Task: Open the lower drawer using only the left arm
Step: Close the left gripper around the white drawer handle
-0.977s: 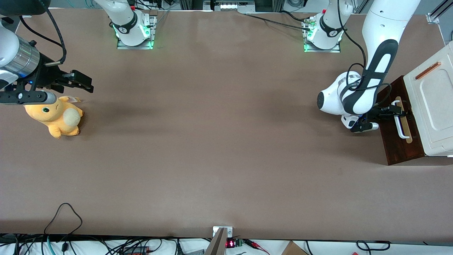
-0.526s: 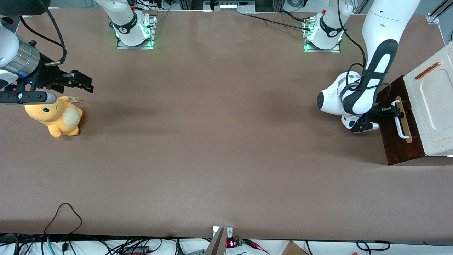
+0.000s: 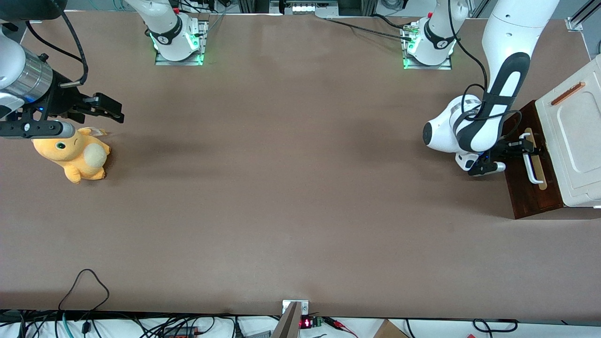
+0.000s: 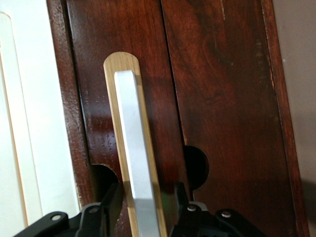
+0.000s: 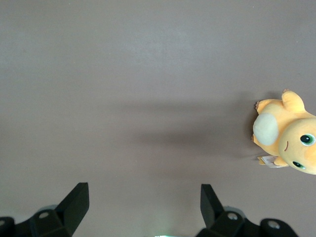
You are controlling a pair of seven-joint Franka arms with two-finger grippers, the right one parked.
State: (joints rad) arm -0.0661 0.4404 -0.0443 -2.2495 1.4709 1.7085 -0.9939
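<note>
Gripper [image 4: 143,207] fingers straddling white bar handle [image 4: 136,158], unclosed; lower drawer [image 3: 528,188] shut

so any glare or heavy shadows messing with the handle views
Left wrist view: soft sheen on the lower drawer front, white bar handle evenly lit between the open tool fingers. Front view: the left arm throws only a faint shadow on the table.
</note>
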